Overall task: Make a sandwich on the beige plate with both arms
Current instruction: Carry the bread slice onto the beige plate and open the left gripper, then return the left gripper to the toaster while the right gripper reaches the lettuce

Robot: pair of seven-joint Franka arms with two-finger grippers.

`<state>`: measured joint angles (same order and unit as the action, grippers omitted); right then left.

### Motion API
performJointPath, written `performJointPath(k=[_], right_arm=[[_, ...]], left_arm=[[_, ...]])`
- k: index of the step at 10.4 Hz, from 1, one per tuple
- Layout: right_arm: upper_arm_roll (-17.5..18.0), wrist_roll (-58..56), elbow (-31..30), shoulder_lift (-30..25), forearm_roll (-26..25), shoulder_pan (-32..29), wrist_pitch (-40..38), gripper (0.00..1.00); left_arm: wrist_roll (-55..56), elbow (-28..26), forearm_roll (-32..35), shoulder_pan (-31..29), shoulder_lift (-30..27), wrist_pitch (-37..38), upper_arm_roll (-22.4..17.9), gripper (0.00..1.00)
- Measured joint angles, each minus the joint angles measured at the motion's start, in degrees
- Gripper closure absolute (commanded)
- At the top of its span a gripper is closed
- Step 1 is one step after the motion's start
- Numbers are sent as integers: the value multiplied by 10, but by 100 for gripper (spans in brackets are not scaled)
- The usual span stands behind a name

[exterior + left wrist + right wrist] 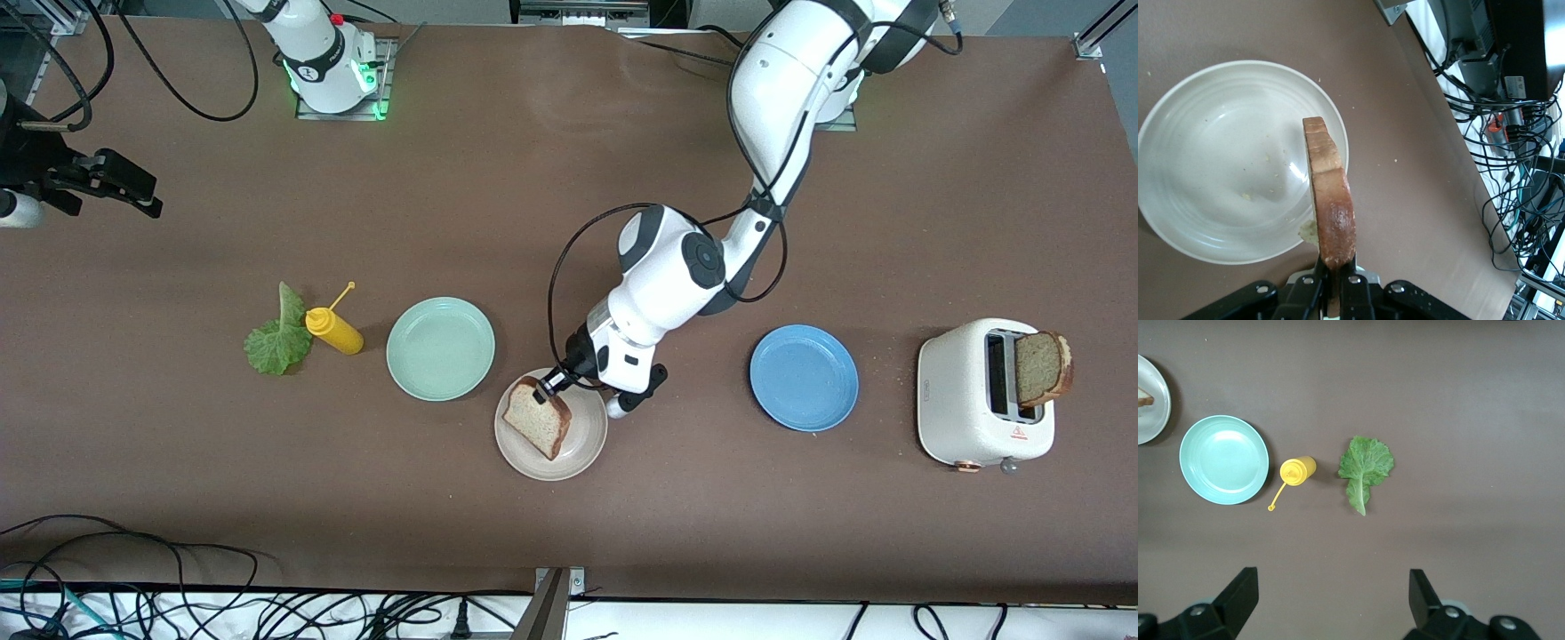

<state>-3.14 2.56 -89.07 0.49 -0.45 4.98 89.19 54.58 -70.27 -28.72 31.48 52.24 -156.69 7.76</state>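
My left gripper (pixel 544 384) (pixel 1335 283) is shut on the crust of a tan bread slice (pixel 537 418) (pixel 1330 200). It holds the slice on edge over the beige plate (pixel 582 449) (pixel 1205 167), which has nothing else on it but crumbs. A second bread slice (pixel 1042 366) sticks up from the white toaster (pixel 960 396) at the left arm's end. The green lettuce leaf (pixel 278 340) (pixel 1365 470) lies flat on the table toward the right arm's end. My right gripper (pixel 133 191) (pixel 1331 577) hangs open over bare table near that end, holding nothing.
A yellow squeeze bottle (pixel 335 329) (pixel 1297 470) lies beside the lettuce. The mint green plate (pixel 440 348) (pixel 1225 459) sits between it and the beige plate. A blue plate (pixel 804 377) lies between the beige plate and the toaster. Cables run along the table's near edge.
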Motion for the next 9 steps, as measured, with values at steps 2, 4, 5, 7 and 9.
performJointPath(k=[2, 4, 5, 7, 9], right_arm=[[0, 0, 0, 0, 0, 0, 0, 0], [0, 0, 0, 0, 0, 0, 0, 0], [0, 0, 0, 0, 0, 0, 0, 0], [0, 0, 0, 0, 0, 0, 0, 0], [0, 0, 0, 0, 0, 0, 0, 0]], left_arm=[[2, 1, 0, 1, 18, -24, -1, 100], [2, 3, 0, 0, 20, -27, -3, 94], [2, 5, 0, 0, 20, -27, -3, 73], [2, 5, 0, 1, 20, -27, -3, 41], [2, 5, 0, 1, 20, -27, -3, 0]])
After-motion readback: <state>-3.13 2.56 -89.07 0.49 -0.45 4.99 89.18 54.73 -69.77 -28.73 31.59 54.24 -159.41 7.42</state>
